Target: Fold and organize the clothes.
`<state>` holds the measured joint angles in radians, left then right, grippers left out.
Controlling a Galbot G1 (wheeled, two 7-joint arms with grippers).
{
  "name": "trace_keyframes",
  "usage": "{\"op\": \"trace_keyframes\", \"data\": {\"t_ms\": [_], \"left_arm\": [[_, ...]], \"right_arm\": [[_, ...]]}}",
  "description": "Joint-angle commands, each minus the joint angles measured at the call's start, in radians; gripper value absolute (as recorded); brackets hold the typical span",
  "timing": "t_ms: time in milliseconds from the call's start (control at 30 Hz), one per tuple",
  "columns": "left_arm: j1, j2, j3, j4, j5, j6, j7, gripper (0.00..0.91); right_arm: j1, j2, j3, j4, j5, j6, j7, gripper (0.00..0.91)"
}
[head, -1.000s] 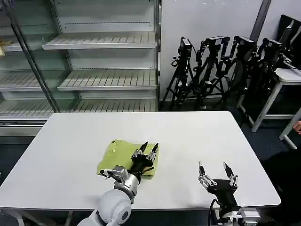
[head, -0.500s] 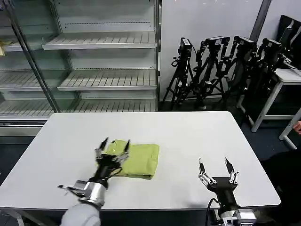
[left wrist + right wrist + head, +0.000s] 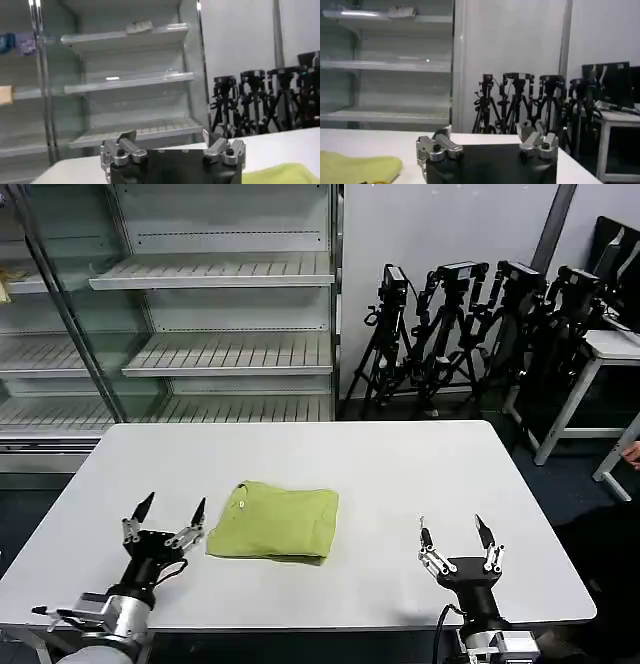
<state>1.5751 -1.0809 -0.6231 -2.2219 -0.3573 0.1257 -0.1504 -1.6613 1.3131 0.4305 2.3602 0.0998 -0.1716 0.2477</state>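
Note:
The clothes are one lime-green T-shirt (image 3: 277, 521), folded into a compact rectangle and lying flat near the middle of the white table (image 3: 400, 474). My left gripper (image 3: 163, 514) is open above the table's front left, a short way left of the shirt and apart from it. My right gripper (image 3: 456, 533) is open near the front right edge, well clear of the shirt. A corner of the shirt (image 3: 280, 174) lies beside the open left gripper (image 3: 170, 139) in the left wrist view. In the right wrist view the shirt (image 3: 357, 167) lies off to one side of the open right gripper (image 3: 485, 131).
Glass-fronted shelving (image 3: 200, 314) stands behind the table. A cluster of black camera tripods (image 3: 470, 334) lines the back wall, and another white table (image 3: 610, 344) is at far right. Bare tabletop surrounds the shirt on all sides.
My left gripper swung from over the shirt's right side across it to the left and pulled back, ending off the shirt at the front left. The shirt and right gripper stayed put.

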Motion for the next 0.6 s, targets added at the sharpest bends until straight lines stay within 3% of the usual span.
{"op": "trace_keyframes", "data": {"t_ms": [33, 600], "left_arm": [[0.098, 0.019, -0.120, -0.041, -0.022, 0.011, 0.026, 0.907], [0.137, 0.019, -0.105, -0.065, -0.021, 0.009, 0.050, 0.907]], "right_arm": [[-0.006, 0.005, -0.003, 0.020, -0.012, 0.009, 0.007, 0.907], [-0.021, 0.014, 0.001, 0.056, -0.009, -0.008, 0.005, 0.907]]}}
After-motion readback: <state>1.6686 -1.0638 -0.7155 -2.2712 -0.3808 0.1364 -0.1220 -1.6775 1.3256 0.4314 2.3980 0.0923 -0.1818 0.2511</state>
